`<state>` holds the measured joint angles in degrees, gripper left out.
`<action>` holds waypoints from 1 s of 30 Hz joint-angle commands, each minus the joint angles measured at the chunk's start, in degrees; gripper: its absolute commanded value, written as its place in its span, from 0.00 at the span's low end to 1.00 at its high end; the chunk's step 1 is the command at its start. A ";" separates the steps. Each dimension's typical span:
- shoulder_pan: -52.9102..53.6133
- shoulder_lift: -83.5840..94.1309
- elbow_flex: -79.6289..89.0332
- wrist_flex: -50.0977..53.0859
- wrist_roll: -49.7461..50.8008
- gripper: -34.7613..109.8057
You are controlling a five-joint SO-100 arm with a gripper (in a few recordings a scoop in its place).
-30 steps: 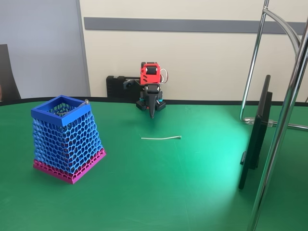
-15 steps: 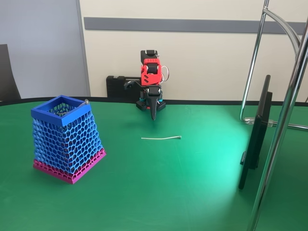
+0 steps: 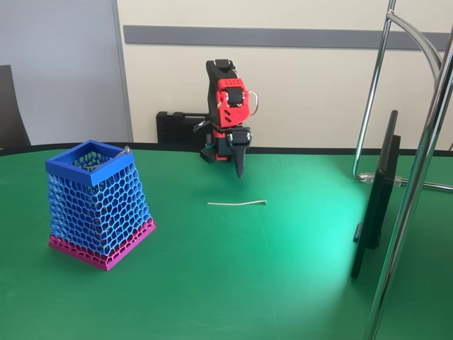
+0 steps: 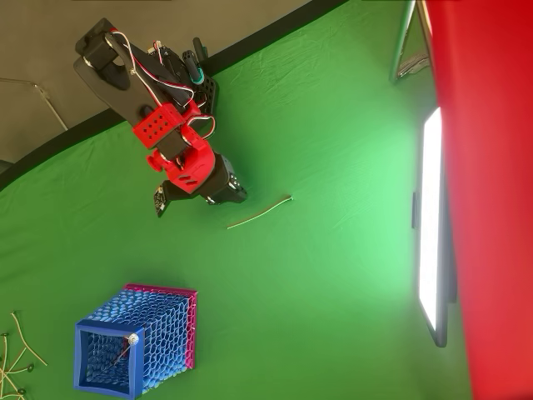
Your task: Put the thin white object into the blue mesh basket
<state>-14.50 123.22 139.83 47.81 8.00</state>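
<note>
The strand (image 3: pixel 237 204) lies flat on the green table (image 3: pixel 269 269), near the middle, with its small knob at the right end in the fixed view; in the overhead view it (image 4: pixel 261 212) runs slantwise just beside the arm's head, apart from it. The gripper (image 3: pixel 239 170) hangs point-down above the table behind the strand, not touching it, its dark jaws together and holding nothing. The red and black arm (image 3: pixel 228 106) rises from its base at the table's far edge. The basket (image 3: pixel 95 205) stands well apart to the left in the fixed view, leaning slightly, blue rim up and magenta base on the cloth. In the overhead view a small white knob shows at the basket's (image 4: pixel 104 362) rim.
</note>
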 commanded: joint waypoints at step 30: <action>-8.09 -38.32 -42.36 20.04 17.58 0.38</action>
<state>-22.50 85.52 100.55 67.50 25.49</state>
